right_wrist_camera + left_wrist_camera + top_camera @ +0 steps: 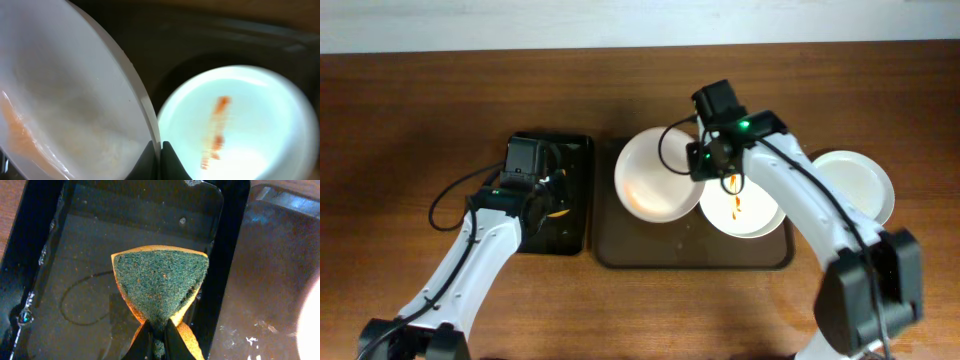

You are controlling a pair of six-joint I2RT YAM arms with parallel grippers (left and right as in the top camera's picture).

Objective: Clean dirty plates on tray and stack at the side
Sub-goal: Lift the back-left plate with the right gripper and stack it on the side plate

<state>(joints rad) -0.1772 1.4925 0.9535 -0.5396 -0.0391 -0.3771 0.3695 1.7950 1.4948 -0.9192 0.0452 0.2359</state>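
Note:
Three white plates show in the overhead view. One plate (655, 175) is tilted over the left part of the dark-brown tray (620, 250); my right gripper (705, 165) is shut on its rim (145, 115), and a faint orange smear remains inside it. A second plate (740, 210) with an orange-red sauce streak lies flat on the tray, also in the right wrist view (235, 125). A third plate (855, 185) rests on the bare wood at the right. My left gripper (159, 330) is shut on a green-and-orange sponge (160, 280) over the black tray (75, 270).
The narrower black tray (575, 190) sits left of the brown tray, whose edge shows in the left wrist view (270, 280). Cables trail from both arms. Wood-grain tabletop (400, 130) surrounds the trays.

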